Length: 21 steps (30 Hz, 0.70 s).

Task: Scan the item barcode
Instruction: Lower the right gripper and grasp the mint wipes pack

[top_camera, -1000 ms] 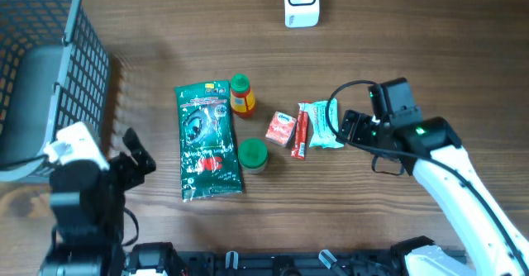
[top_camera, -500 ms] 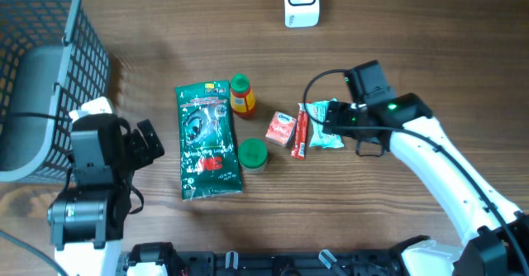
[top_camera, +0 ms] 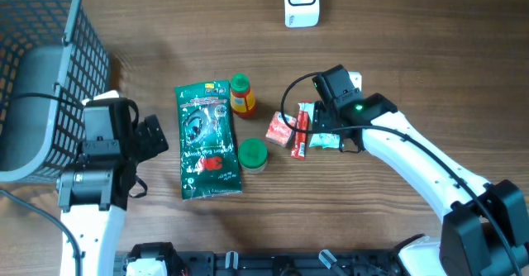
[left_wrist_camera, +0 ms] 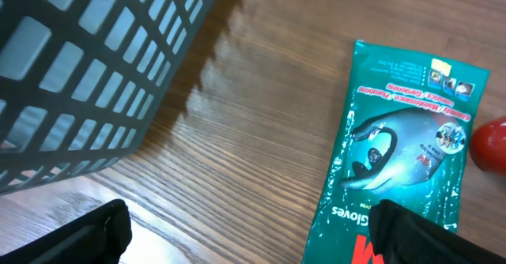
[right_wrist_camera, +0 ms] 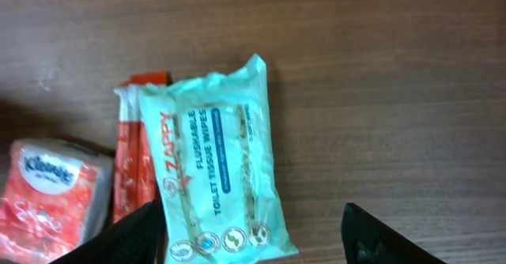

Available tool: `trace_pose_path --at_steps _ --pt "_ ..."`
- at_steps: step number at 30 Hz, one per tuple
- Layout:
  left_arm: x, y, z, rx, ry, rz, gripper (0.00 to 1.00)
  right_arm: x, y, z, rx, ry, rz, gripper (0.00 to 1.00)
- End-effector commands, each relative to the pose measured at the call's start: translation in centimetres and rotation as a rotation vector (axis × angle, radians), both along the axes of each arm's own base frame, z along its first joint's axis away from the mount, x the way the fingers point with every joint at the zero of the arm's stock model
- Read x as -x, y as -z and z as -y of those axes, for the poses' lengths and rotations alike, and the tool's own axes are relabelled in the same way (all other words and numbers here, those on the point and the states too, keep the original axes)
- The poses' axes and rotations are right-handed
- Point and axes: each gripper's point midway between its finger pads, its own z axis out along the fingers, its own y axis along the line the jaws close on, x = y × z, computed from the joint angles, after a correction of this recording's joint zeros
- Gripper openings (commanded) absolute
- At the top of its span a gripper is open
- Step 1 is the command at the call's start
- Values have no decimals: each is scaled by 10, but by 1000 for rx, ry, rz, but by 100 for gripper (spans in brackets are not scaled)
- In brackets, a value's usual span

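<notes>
Straddling the Zappy wipes pack (right_wrist_camera: 217, 173) right of the tabletop's centre, my right gripper (right_wrist_camera: 253, 220) stands open and empty; I should close across its long edges, excluding the touching red sachet (right_wrist_camera: 126, 169).

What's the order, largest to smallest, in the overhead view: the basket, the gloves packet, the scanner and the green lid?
1. basket, though the frame edge cuts it off
2. gloves packet
3. scanner, its top also cut off
4. green lid
</notes>
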Motion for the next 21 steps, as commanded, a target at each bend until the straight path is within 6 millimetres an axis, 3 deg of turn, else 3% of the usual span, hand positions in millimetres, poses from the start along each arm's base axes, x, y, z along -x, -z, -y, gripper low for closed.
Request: trace_pose_path --at_steps 1,5,10,12,16,21 --pt "-3 6 4 17 10 -24 100 -12 -8 -2 11 7 43 72" --pt "-19 1 4 18 13 33 100 -11 -7 -2 10 6 36 72" --pt "-11 -14 3 5 15 80 100 -10 -6 -2 8 3 27 72" --pt "-6 -30 3 3 15 148 100 -10 -6 -3 5 2 24 73" --pt "12 -86 4 -6 16 406 100 -9 -1 -3 11 2 13 73" --pt "41 -130 5 -13 16 618 100 -9 7 -3 8 20 -6 73"
